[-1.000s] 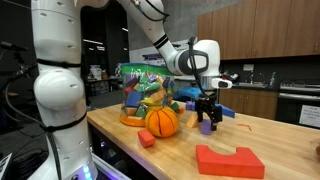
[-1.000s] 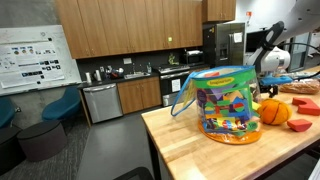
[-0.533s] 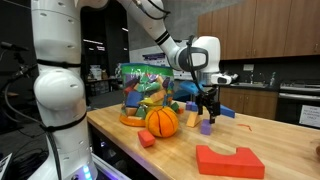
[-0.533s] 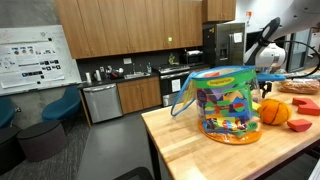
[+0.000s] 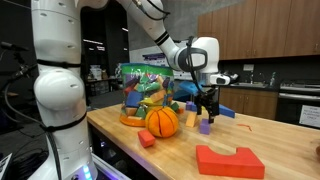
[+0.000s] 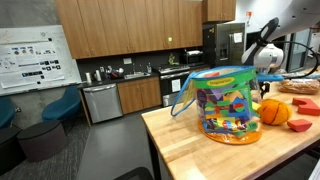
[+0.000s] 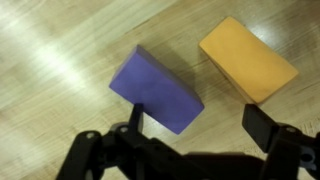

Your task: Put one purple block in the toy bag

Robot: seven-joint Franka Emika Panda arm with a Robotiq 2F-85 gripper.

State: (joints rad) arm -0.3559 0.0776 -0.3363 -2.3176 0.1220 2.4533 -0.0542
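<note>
A light-purple block [image 7: 155,90] lies flat on the wooden table; in an exterior view it [image 5: 205,127] sits right of the orange ball [image 5: 162,121]. My gripper [image 7: 200,124] hangs open just above it. The left finger overlaps the block's near edge and the right finger is off to the side over bare wood. In an exterior view my gripper [image 5: 207,113] is directly over the block, not touching it. The toy bag [image 5: 143,88], crinkly and see-through with coloured print, stands upright behind the ball and also shows in the other exterior view [image 6: 222,103].
A yellow-orange block [image 7: 247,57] lies close beside the purple one. A small red cube [image 5: 146,139] and a large flat red block [image 5: 228,160] lie nearer the table's front. Blue pieces [image 5: 222,111] lie behind the gripper. The table edge [image 6: 160,135] is near the bag.
My gripper has risen a little and moved sideways above the purple block, which stays on the table. Nothing else has moved.
</note>
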